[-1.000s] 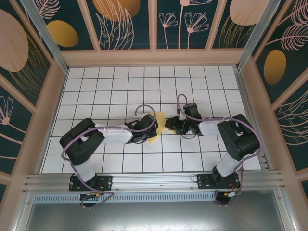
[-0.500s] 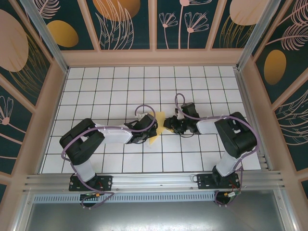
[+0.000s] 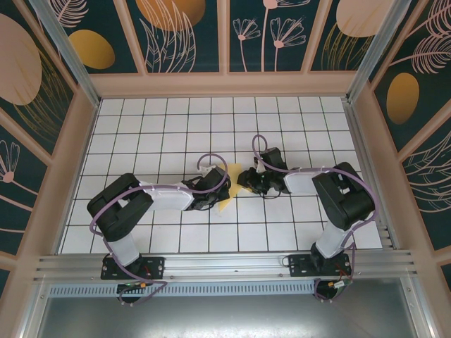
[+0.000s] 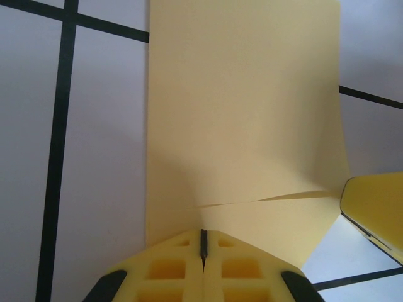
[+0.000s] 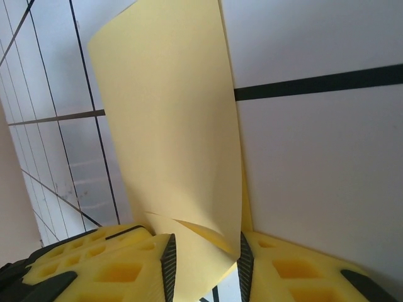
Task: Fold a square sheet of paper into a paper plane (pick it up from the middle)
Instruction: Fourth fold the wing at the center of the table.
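Observation:
The square sheet of paper (image 3: 232, 172), plain yellow and partly folded, lies on the tiled floor between my two grippers. My left gripper (image 3: 219, 186) is shut, and in the left wrist view its tips (image 4: 203, 236) rest on the paper (image 4: 245, 113) just below a raised crease. My right gripper (image 3: 244, 180) comes in from the right. In the right wrist view it (image 5: 206, 264) is open, and a lifted, curling flap of the paper (image 5: 176, 126) stands between its jaws. Floor still shows through the gap between them.
The white tiled floor (image 3: 169, 127) with black grid lines runs to wooden walls at the back and both sides. The arm bases sit on a metal rail (image 3: 225, 264) at the near edge. The right gripper's yellow finger (image 4: 378, 207) shows at the paper's right edge.
My right gripper has slid left toward the paper and its jaws have narrowed around the flap. The left arm and the paper under it have stayed put.

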{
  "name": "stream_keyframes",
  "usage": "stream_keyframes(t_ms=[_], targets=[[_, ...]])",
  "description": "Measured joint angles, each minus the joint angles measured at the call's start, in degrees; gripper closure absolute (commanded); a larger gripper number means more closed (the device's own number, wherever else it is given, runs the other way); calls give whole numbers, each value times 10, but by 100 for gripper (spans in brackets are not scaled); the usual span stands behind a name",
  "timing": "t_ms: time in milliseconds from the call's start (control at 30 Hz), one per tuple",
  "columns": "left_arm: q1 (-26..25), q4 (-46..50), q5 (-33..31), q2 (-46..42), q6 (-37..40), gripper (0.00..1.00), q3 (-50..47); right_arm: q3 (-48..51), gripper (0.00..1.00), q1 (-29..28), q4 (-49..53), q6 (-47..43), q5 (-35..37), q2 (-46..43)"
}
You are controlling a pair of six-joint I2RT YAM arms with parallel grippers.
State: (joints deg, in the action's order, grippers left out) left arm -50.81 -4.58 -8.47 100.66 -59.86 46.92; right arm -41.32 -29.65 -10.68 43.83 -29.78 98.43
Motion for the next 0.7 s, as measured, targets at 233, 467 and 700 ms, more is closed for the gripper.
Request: stream_keyframes(t_ms=[233,467,700], targets=[[0,0,0,-1,0,91,0,0,74,-7,-30,1,-39,0],[0,1,3,-3,-3,82,-1,1,79,-8,-59,9,-63,14],[0,22,4,-23,-4,72,-5,1,94,-9,-58,14,-66,29]])
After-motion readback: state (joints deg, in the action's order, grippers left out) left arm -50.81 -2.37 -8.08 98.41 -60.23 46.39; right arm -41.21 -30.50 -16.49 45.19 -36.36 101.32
